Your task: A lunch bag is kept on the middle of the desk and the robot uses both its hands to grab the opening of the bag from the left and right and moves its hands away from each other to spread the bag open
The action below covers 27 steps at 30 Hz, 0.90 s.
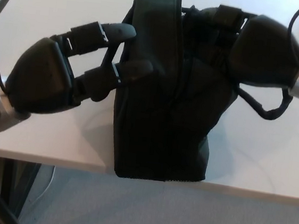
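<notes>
At the bench's [53, 5] left side, the robot's left hand [63, 71] reaches in toward a black lunch bag [159, 118], its two fingers [107, 32] apart and extended, their tips touching the bag's left wall just below the top edge; they look to press against the fabric or straddle a loop of strap rather than pinch the rim, though black on black makes that hard to confirm. The bag stands upright near the middle of the bench, hard against its front edge, with its long axis running from that front edge toward the back and a zip line [180, 88] running along the top, so the opening lies between the two hands, rightward of the left hand and leftward of the right. From the bench's right side the right hand [252, 53] lies over the bag's upper right shoulder, pressed into the fabric, which is dented and creased beneath it; whether its fingers are closed on the rim cannot be told, since they merge with the bag. A carrying handle [270, 106] loops out onto the bench just below that hand. Both hands sit about equally close, one on each flank, so the spreading pull would run across the bag's short axis, left hand going left and right hand going right; the left grip seems the less secure of the two.
</notes>
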Motion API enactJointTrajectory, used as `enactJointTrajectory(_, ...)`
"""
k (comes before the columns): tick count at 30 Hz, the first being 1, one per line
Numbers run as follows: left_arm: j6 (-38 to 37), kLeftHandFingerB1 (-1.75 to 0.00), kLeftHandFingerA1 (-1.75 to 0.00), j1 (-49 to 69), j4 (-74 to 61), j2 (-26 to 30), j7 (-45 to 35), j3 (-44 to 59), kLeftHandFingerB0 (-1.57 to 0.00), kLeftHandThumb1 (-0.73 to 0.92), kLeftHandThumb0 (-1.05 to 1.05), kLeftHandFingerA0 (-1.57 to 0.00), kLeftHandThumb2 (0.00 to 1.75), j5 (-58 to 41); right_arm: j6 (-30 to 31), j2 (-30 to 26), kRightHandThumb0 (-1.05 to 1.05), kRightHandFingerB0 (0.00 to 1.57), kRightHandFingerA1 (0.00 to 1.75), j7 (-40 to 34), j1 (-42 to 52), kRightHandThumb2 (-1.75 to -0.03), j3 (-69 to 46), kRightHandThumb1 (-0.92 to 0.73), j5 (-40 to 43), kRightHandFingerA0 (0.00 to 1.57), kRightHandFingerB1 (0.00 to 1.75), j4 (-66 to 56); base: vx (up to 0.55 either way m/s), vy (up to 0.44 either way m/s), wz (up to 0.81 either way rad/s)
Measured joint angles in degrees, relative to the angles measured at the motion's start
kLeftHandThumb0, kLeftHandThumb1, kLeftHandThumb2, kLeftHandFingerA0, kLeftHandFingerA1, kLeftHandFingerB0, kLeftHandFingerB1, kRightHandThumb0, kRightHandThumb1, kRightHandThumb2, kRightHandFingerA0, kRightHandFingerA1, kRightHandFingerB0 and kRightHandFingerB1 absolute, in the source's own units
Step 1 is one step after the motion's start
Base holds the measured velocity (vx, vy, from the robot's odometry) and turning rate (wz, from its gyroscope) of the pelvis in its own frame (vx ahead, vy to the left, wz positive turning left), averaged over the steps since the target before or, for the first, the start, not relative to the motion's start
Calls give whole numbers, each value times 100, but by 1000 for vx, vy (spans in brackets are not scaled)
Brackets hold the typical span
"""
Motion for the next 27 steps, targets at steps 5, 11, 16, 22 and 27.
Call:
enactJointTrajectory(5,-271,-162,-168,182,-172,-29,24,105,-71,48,-10,-89,95,-211,-37,197,-38,22,36,117,217,-55,-180,-50,193,44,29,30,0,0,0)
enactJointTrajectory(11,-506,-156,-166,529,-605,-134,39,317,-72,45,-20,-83,102,-455,-34,299,-53,15,42,196,375,-69,-277,-42,333,32,36,23,0,0,0)
enactJointTrajectory(16,-596,-155,-173,806,-964,-212,-19,333,-63,48,-12,-83,104,-529,-2,349,-48,14,41,356,550,-67,-374,-42,419,32,36,-41,0,0,0)
enactJointTrajectory(22,-790,-136,-156,1041,-942,-366,-194,452,-85,57,-13,-88,109,-700,8,458,-46,20,42,486,721,-69,-467,-47,555,34,37,-34,0,0,0)
enactJointTrajectory(27,-945,-111,-156,1459,-811,-629,-408,778,-99,44,-18,-91,113,-1066,-66,586,-40,45,51,450,969,-68,-820,-45,830,64,45,155,0,0,0)
